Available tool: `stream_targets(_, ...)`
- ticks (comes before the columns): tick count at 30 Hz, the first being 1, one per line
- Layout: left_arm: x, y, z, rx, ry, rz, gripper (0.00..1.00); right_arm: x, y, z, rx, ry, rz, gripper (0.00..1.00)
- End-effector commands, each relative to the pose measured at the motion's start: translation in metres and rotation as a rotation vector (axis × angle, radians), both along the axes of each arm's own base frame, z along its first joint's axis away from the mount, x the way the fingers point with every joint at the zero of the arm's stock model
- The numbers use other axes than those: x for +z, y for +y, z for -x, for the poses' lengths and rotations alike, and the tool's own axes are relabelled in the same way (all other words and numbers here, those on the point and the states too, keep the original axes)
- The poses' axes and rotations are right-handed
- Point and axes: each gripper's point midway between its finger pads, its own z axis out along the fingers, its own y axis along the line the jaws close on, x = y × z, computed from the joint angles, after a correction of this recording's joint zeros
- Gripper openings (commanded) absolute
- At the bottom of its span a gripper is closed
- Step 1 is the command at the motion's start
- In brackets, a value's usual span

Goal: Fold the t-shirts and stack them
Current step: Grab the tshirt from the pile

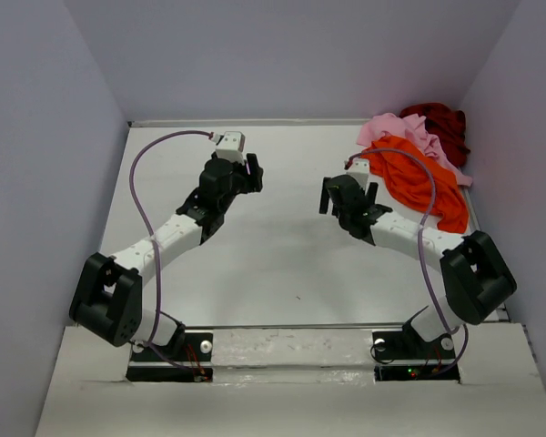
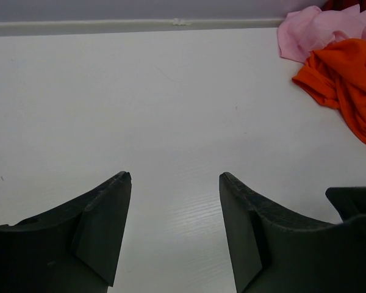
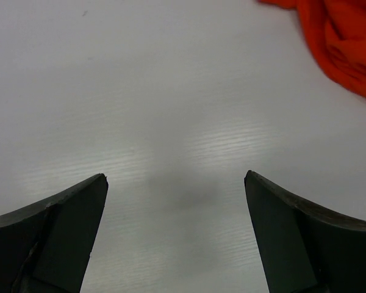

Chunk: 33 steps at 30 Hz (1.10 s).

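Overhead view: three t-shirts lie crumpled and unfolded in one heap at the far right corner of the table (image 1: 282, 264). Count: one orange t-shirt (image 1: 420, 182) nearest the arms, one pink t-shirt (image 1: 396, 130) behind it and partly under it, and one dark red t-shirt (image 1: 443, 123) at the back against the wall. The orange one overlaps the pink; the pink touches the dark red. Two arms are present. The left arm reaches forward over the middle left of the table, with the left gripper (image 1: 252, 173) well apart from the heap. The right arm bends inward, and the right gripper (image 1: 348, 193) sits just beside the near edge of the orange cloth.

Left wrist view: the left gripper (image 2: 174, 177) has its fingers parted and nothing between them, above bare table (image 2: 171, 91). The pink t-shirt (image 2: 320, 33) and orange t-shirt (image 2: 348, 79) appear at upper right, wrinkled and touching.

Right wrist view: the right gripper (image 3: 175, 177) stands spread wide and holds nothing, over bare table (image 3: 171, 91). A folded edge of the orange t-shirt (image 3: 341, 43) fills the upper right corner, clear of both fingers.
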Motion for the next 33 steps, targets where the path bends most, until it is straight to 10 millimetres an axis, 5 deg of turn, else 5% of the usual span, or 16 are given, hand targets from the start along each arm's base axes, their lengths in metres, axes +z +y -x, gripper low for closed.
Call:
stream_targets(1, 0.054, -0.002, 0.002, -0.017, -0.106, 0.077, 0.7, -0.003, -0.058, -0.01, -0.267, 0.044, 0.112, 0.99)
stream_targets(14, 0.08, 0.004, 0.015, -0.013, -0.173, 0.06, 0.7, -0.009, -0.161, -0.076, -0.555, 0.108, 0.282, 0.97)
stream_targets(22, 0.084, 0.001, 0.016, -0.029, -0.174, 0.07, 0.7, -0.019, -0.169, -0.108, -0.566, 0.14, 0.382, 0.96)
stream_targets(33, 0.086, -0.001, 0.019, -0.044, -0.179, 0.078, 0.7, -0.037, -0.225, -0.119, -0.641, 0.215, 0.363, 0.95)
